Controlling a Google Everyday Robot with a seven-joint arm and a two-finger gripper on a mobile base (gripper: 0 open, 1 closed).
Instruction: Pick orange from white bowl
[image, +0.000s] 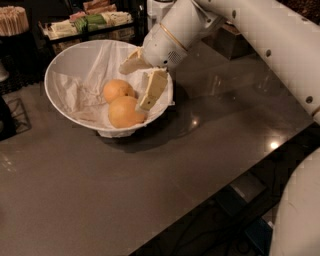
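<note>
Now: the step in hand looks like the final reach into the bowl; no grasp is made yet.
Gripper: the gripper (133, 89) hangs over the right half of the white bowl (50, 92), its two cream fingers spread wide with nothing between them.
Finger positions: one finger (132, 63) points left above the crumpled paper lining (95, 65); the other (152, 90) points down, its tip just beside the right flank of the orange, perhaps touching it.
Orange: the orange (124, 113) lies low in the near-right part of the bowl, resting on the paper.
Neighbour: a second orange (117, 90) sits just behind it on the far side, the two touching or very nearly so.
Aim: centre the open jaws on the near fruit, so that one finger comes down on each flank and not on the seam between the two fruits.
Approach: come down gently; the lower finger is close to the bowl's right rim, so a shift to the left looks wise before closing.
Grip: a round, smooth skin is likely to roll, so close across the widest part.
Risk: a finger could snag the paper, or nudge the neighbour and push the target away.
Surroundings: the bowl stands on a dark tabletop (150, 180), with a tray of packets (90, 21) at the far edge.
</note>
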